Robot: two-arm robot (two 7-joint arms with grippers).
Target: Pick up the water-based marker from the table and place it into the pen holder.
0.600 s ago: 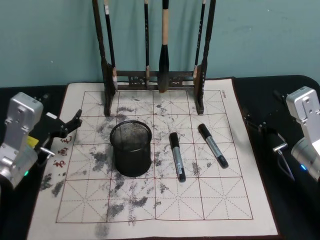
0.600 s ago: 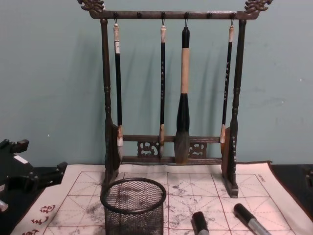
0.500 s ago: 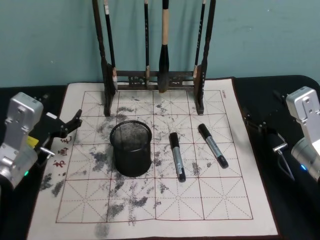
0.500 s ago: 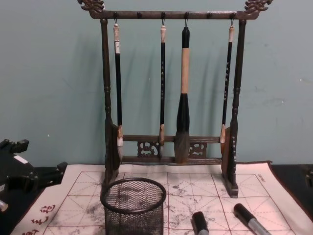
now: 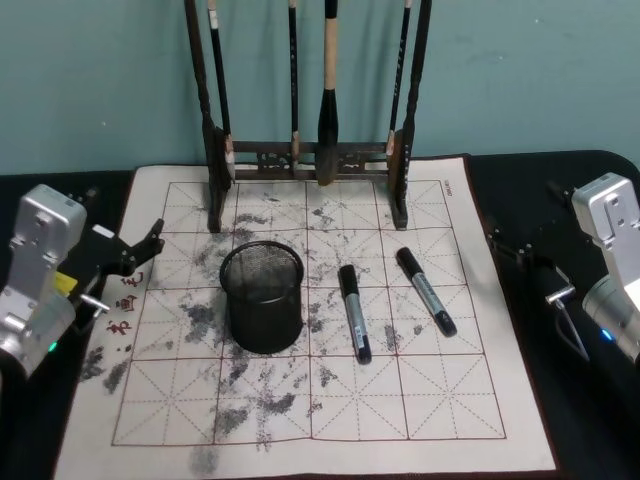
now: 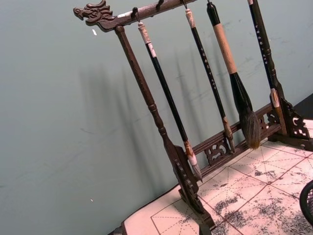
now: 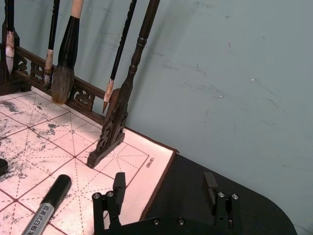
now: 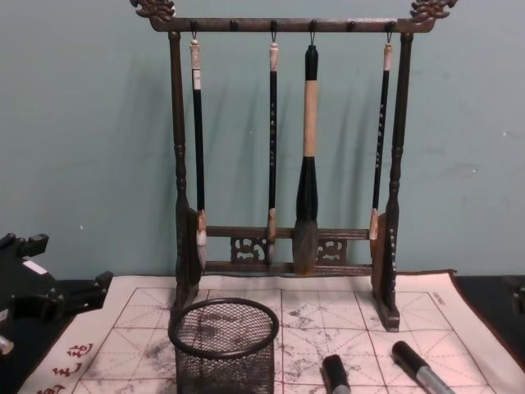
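Right of the pen holder (image 5: 262,298), on the ink-stained calligraphy mat (image 5: 300,410), lie two black markers with grey label bands, both flat on the mat. The nearer marker (image 5: 354,312) lies just beside the holder without touching it, one end pointing roughly toward the brush rack (image 5: 310,150). The farther marker (image 5: 426,291) lies on the far side of the first, apart from it and slanted a little more.

The pen holder is a round black wire-mesh cup with a solid rim. It stands upright near the middle of the mat, and its inner far wall shows through the open mouth. Behind it the dark wooden brush rack stands at the mat's back edge with four calligraphy brushes hanging from its top bar.

Left of the holder, the left end effector (image 5: 148,248) hovers at the mat's left border with its fingers spread, gripping nothing. Well to the holder's right, past both markers, the right end effector (image 7: 164,188) sits over the black table (image 5: 540,190) just off the mat's edge. Its two fingers are wide apart with nothing between them.
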